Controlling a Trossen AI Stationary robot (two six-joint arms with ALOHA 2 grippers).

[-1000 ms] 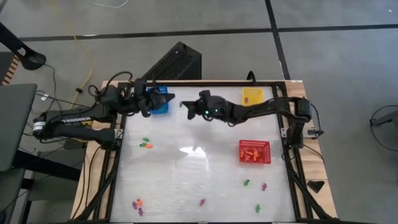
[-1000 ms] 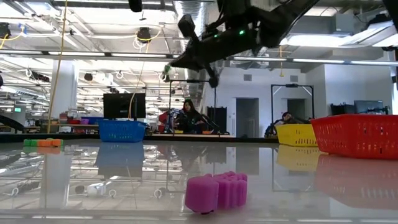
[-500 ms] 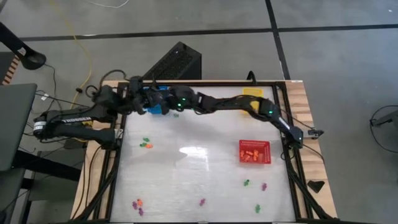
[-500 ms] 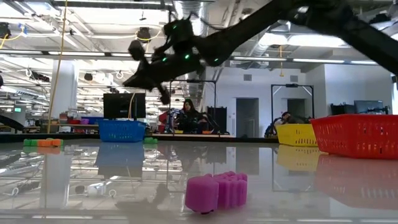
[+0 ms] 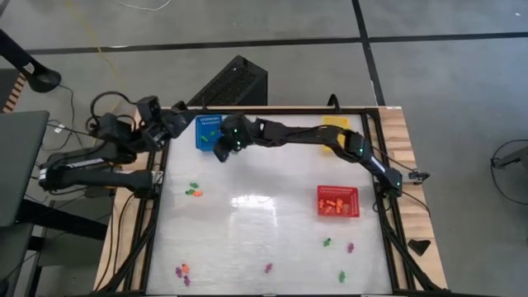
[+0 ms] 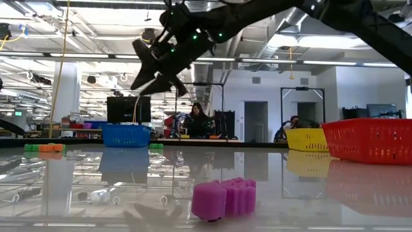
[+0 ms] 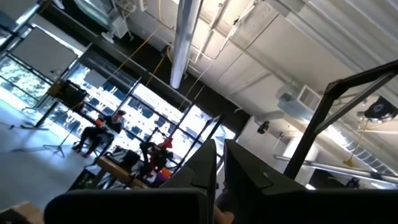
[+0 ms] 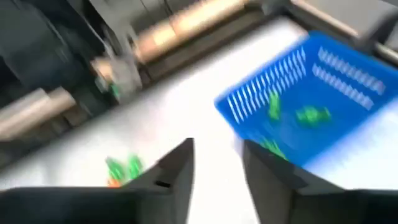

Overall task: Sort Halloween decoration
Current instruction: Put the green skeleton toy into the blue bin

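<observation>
Halloween decoration pieces [image 8: 297, 114], green, lie in the blue basket [image 8: 348, 93] just ahead of the right gripper [image 8: 217, 163], its jaws spread and empty. Farther off, the left gripper [image 7: 219, 163] points upward, jaws nearly pressed together.

right gripper [image 5: 220, 153]: arm stretched leftward, fingers apart | left gripper [image 7: 219, 171]: raised, fingers nearly together

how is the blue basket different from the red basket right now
The blue basket sits at the table's far left corner and holds green pieces; the red basket sits nearer the right edge and holds orange pieces. The right gripper hovers beside the blue one; no gripper is near the red. Both are perforated plastic.
</observation>
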